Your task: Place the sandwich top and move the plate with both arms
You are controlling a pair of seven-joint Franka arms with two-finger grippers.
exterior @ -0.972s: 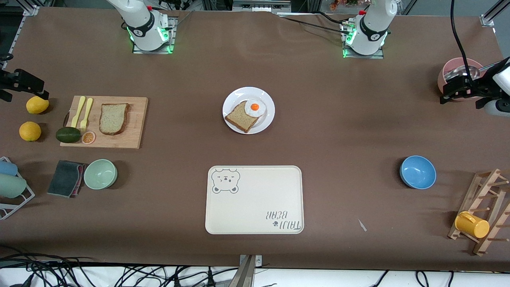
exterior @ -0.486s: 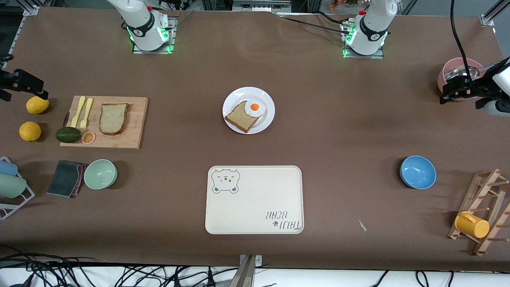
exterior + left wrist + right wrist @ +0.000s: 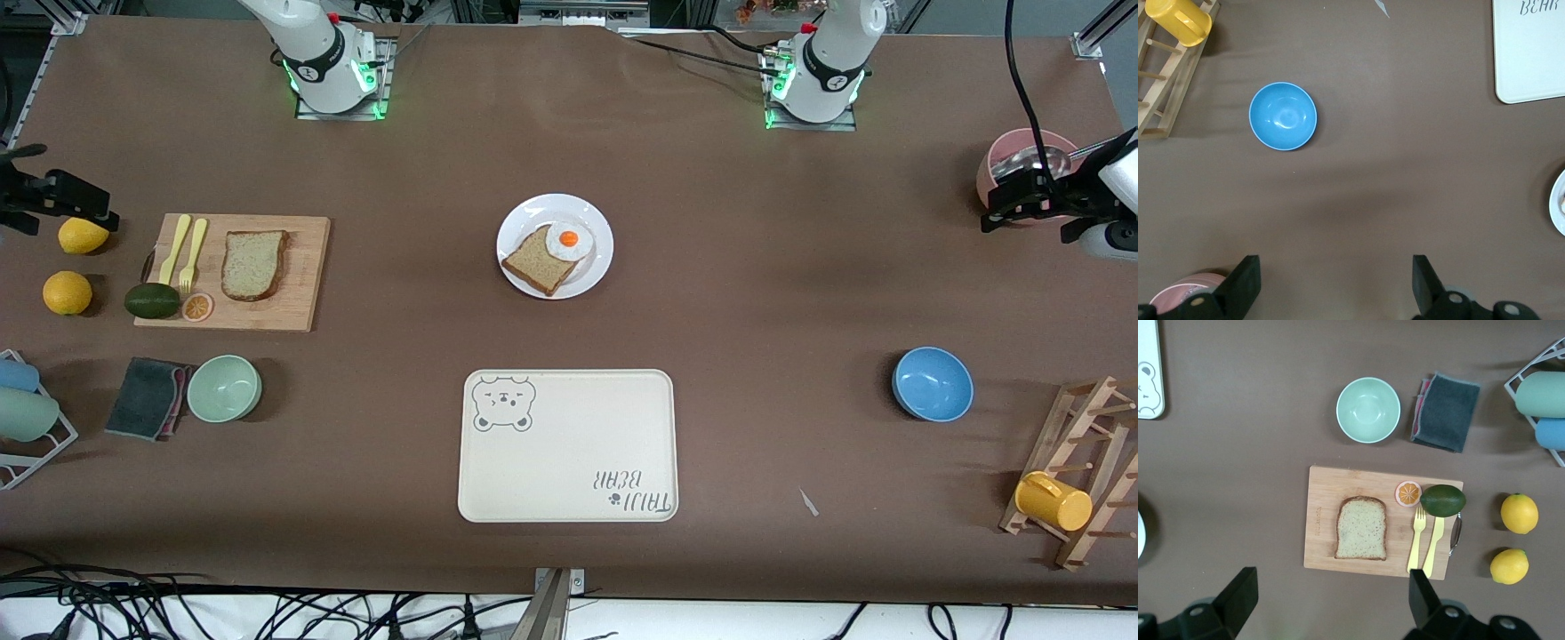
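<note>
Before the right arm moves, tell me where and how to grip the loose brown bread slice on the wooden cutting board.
Grip the speckled brown bread slice across its two long straight crust sides, coming straight down from above. It lies flat on the wooden cutting board with bare board along both sides, and the yellow fork lies apart from it. The open right gripper looks wide enough to straddle it.
</note>
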